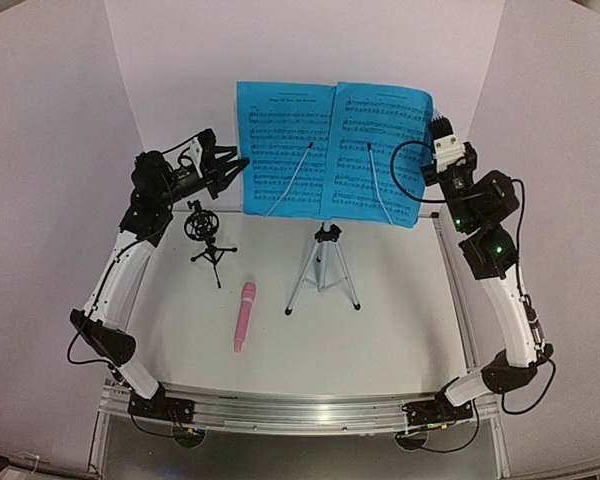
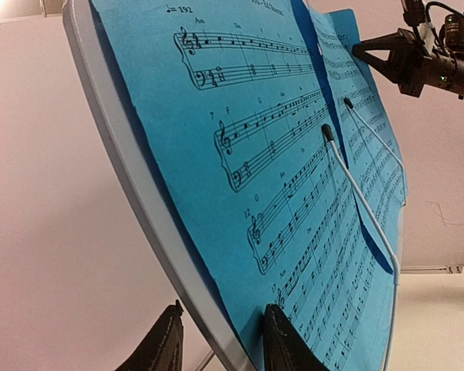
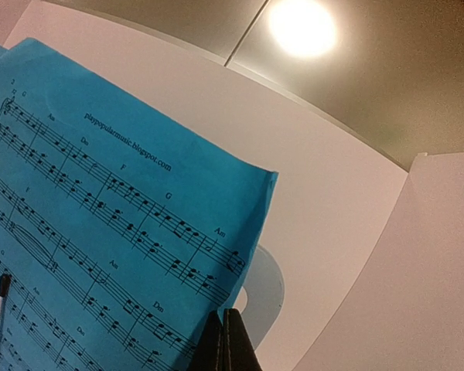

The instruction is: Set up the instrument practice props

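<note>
Blue music sheets [image 1: 330, 150] sit on the music stand [image 1: 323, 262] at the back of the table [image 1: 400, 320], the stand's left edge lying between the left gripper's [image 2: 220, 325] parted fingers. The right gripper's [image 3: 224, 340] fingers are pressed together at the right sheet's outer edge. A pink microphone [image 1: 244, 315] lies near the black mic holder [image 1: 208, 235].

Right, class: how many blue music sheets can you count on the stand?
2. The left sheet covers the music stand's left half, the right sheet its right half, side by side; another could be hidden behind them.
</note>
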You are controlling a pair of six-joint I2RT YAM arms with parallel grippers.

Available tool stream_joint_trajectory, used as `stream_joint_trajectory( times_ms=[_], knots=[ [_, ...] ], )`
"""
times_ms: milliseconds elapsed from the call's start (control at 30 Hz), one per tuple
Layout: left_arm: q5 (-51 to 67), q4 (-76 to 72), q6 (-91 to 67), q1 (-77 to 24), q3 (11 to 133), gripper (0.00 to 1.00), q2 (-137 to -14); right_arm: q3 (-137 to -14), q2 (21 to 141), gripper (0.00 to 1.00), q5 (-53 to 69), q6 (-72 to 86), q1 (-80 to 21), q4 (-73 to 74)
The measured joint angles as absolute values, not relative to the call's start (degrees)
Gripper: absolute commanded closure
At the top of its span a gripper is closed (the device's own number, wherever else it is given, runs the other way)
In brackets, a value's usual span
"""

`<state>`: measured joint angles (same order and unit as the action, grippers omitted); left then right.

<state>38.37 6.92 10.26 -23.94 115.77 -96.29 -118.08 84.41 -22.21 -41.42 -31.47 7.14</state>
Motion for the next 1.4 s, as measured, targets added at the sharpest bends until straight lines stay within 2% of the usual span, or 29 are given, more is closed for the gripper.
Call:
stream_joint_trajectory(
  times_ms=[333,1400],
  knots=[
    [38.35,6.94,10.26,-23.94,115.77,0.64,-96.27,-118.15,84.80,1.00,-20.62,-43.67,-30.16,8.17],
    [38.35,6.96,10.28,-23.94,115.77,0.63,-95.94,-129.20,90.24,1.00,-17.19,-53.59,-27.53,17.42]
  ],
)
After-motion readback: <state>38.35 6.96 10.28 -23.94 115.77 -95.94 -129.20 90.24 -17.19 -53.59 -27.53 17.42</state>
